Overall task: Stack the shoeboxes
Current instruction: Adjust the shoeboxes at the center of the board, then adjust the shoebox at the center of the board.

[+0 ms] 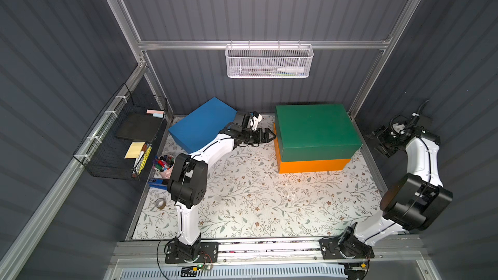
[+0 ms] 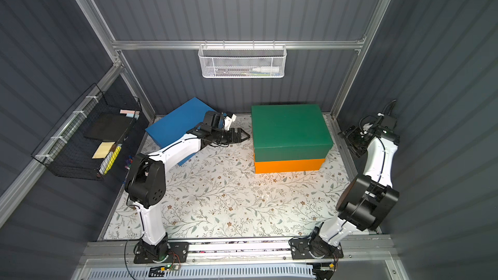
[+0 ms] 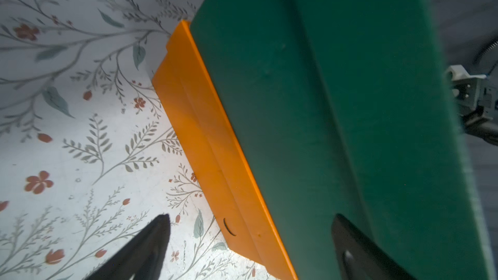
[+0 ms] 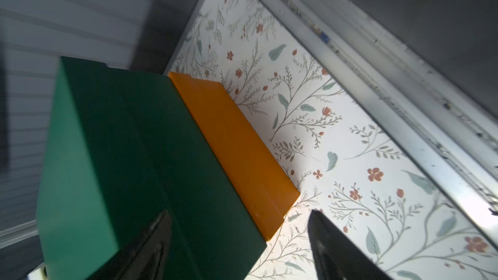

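Observation:
The dark green shoebox (image 1: 315, 127) sits on the orange shoebox (image 1: 312, 166) at the back right of the table in both top views, slightly skewed over it. At the back left the blue shoebox (image 1: 200, 126) lies tilted, partly behind my left arm. My left gripper (image 1: 269, 135) is open beside the stack's left end, its fingers spread wide in the left wrist view (image 3: 250, 219) with nothing between them. To the right of the stack my right gripper (image 1: 377, 141) is open too, facing the green and orange ends (image 4: 239, 212) and holding nothing.
A white mesh basket (image 1: 268, 61) hangs on the back wall. A black wire basket (image 1: 121, 141) with paper and pens hangs on the left wall. A cup of markers (image 1: 164, 167) and a tape roll (image 1: 160, 202) sit by the table's left edge.

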`<action>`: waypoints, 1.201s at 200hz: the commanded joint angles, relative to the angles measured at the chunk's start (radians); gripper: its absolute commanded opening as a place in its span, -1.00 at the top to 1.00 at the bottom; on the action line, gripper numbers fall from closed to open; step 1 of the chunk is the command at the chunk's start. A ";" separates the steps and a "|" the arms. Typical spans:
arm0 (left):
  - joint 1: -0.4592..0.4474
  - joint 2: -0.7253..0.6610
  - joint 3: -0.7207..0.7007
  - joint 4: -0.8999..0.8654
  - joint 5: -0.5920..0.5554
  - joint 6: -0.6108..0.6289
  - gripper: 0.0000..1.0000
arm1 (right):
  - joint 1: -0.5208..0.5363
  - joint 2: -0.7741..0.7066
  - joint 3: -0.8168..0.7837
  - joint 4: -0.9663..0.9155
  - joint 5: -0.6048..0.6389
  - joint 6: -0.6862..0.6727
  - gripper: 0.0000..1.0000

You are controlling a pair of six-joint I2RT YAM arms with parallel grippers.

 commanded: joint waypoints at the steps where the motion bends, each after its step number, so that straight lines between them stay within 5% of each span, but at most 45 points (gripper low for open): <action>1: 0.013 -0.086 0.024 -0.038 -0.069 0.040 -0.98 | -0.008 -0.128 -0.043 -0.044 0.069 -0.025 -0.68; 45: 0.089 -0.203 0.026 -0.078 -0.127 0.051 -0.99 | 0.046 -0.327 -0.055 -0.129 0.072 -0.068 -0.70; 108: 0.193 -0.320 0.002 -0.196 -0.314 0.075 -0.99 | 0.442 -0.430 0.093 -0.233 0.303 -0.057 -0.77; 180: 0.332 -0.409 -0.100 -0.319 -0.370 -0.013 -1.00 | 1.063 -0.024 0.491 -0.201 0.400 -0.048 -0.79; 240: 0.346 -0.472 -0.216 -0.376 -0.459 -0.110 -0.99 | 1.243 0.486 0.966 -0.228 0.253 -0.111 -0.80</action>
